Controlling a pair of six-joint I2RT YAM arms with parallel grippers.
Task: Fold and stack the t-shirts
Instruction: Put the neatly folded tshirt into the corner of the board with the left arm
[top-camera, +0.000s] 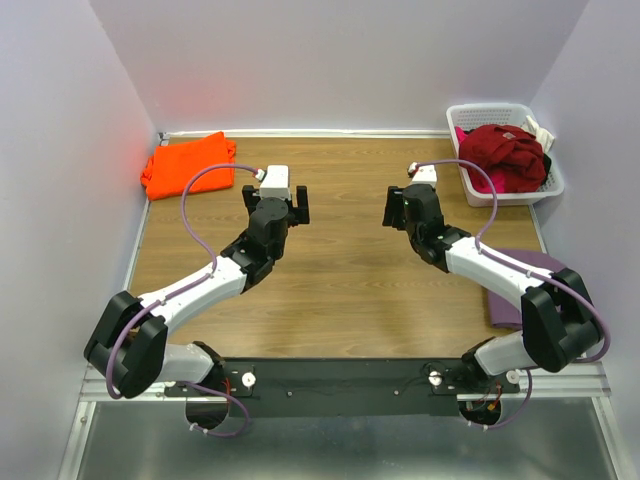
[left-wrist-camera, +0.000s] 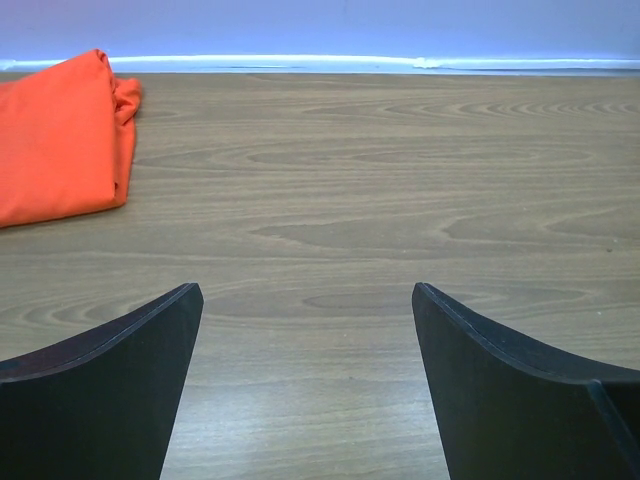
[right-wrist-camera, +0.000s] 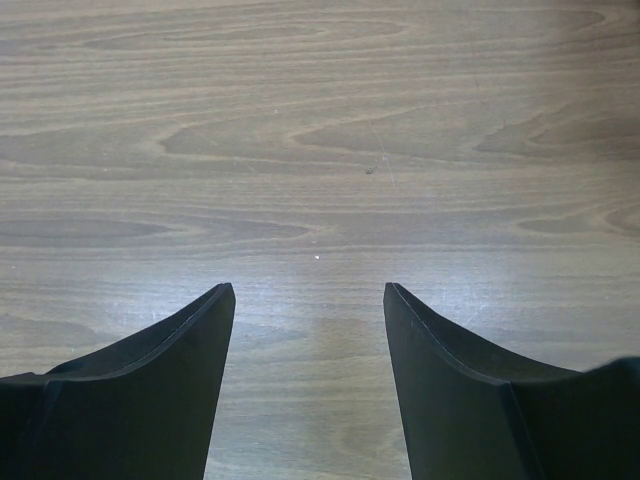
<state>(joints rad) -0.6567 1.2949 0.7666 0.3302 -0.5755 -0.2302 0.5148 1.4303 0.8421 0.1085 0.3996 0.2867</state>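
Ahead and to the left of the left gripper (left-wrist-camera: 305, 290), the orange t-shirt (left-wrist-camera: 55, 140) lies folded into a thick pad at the far left corner, well apart from the fingers. Ahead and to the right of the right gripper (right-wrist-camera: 308, 287), a dark red t-shirt (top-camera: 503, 155) sits crumpled in a heap, with a pink t-shirt (top-camera: 478, 182) showing beneath it. Behind that gripper and to its right, a mauve-purple t-shirt (top-camera: 503, 308) lies flat, partly hidden under the right arm.

All of these look light, soft and limp. They will sag and drape from any single hold and have no stiffness to push against. On the red heap, the best hold is likely a raised ridge of cloth at the top, pinched deep enough that the fabric does not slide out. It then needs lifting high enough for the trailing cloth to clear the rim. The pink shirt may cling and come up with it. Once a shirt is spread out, the shoulders or hem corners are the natural two-handed holds.

Both grippers have their jaws spread wide and hold nothing, hovering side by side.

The red and pink shirts rest in a white slatted basket (top-camera: 495, 107) at the far right. Everything sits on the wooden table (top-camera: 340, 290).
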